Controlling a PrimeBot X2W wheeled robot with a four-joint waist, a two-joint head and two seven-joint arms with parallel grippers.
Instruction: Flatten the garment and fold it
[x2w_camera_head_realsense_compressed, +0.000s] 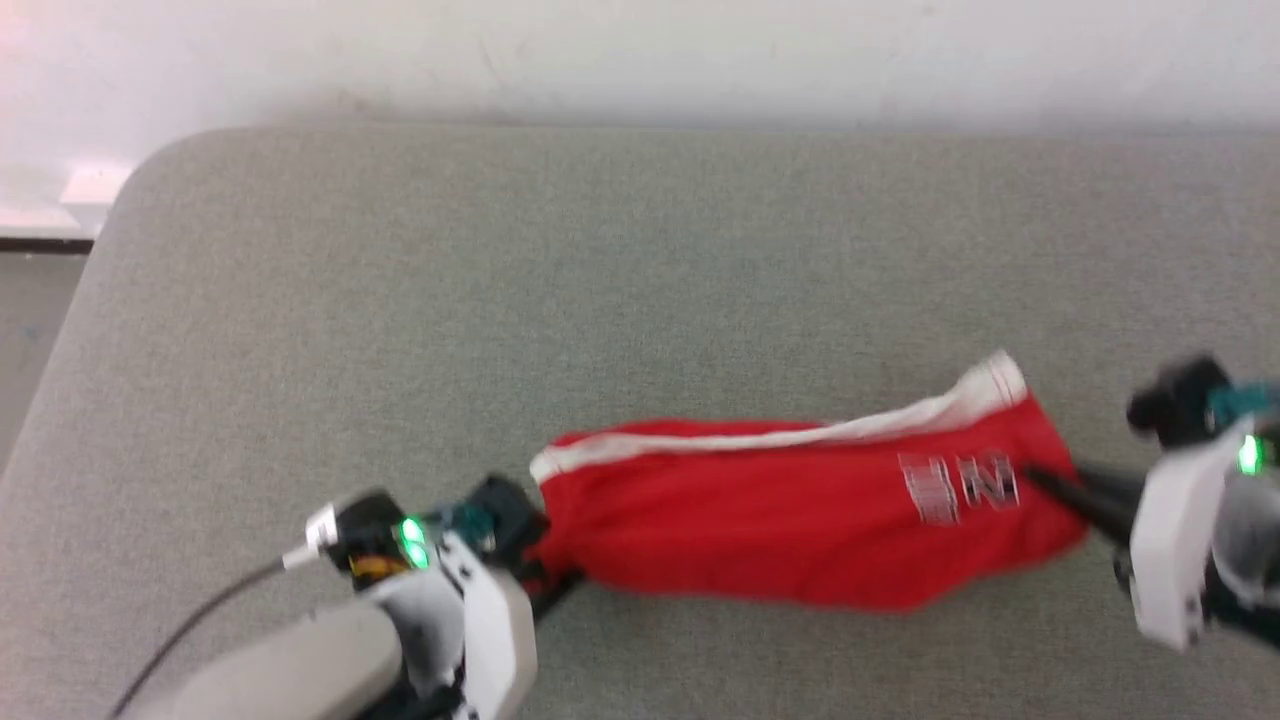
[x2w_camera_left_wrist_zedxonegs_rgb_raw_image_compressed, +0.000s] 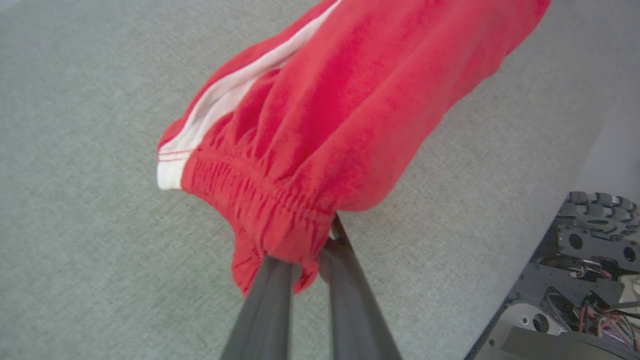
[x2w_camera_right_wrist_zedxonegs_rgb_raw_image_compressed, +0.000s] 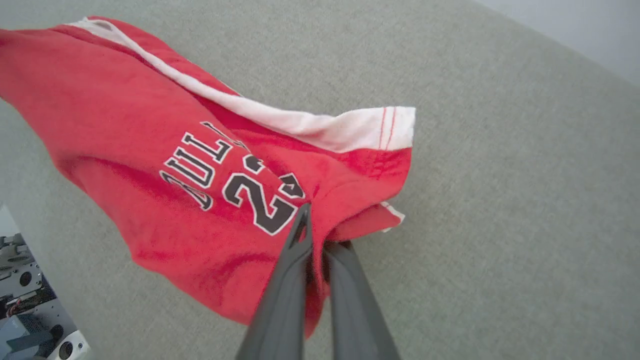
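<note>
We've got the garment (x2w_camera_head_realsense_compressed: 800, 520) strung between both grippers over the table's (x2w_camera_head_realsense_compressed: 600, 280) near half, right of centre, long axis parallel to the near edge. Left gripper (x2w_camera_left_wrist_zedxonegs_rgb_raw_image_compressed: 311, 255) pinches the waistband (x2w_camera_left_wrist_zedxonegs_rgb_raw_image_compressed: 250, 200), right gripper (x2w_camera_right_wrist_zedxonegs_rgb_raw_image_compressed: 315, 235) pinches the leg hem (x2w_camera_right_wrist_zedxonegs_rgb_raw_image_compressed: 370, 170). Our next call: tension sideways, then lay flat.
</note>
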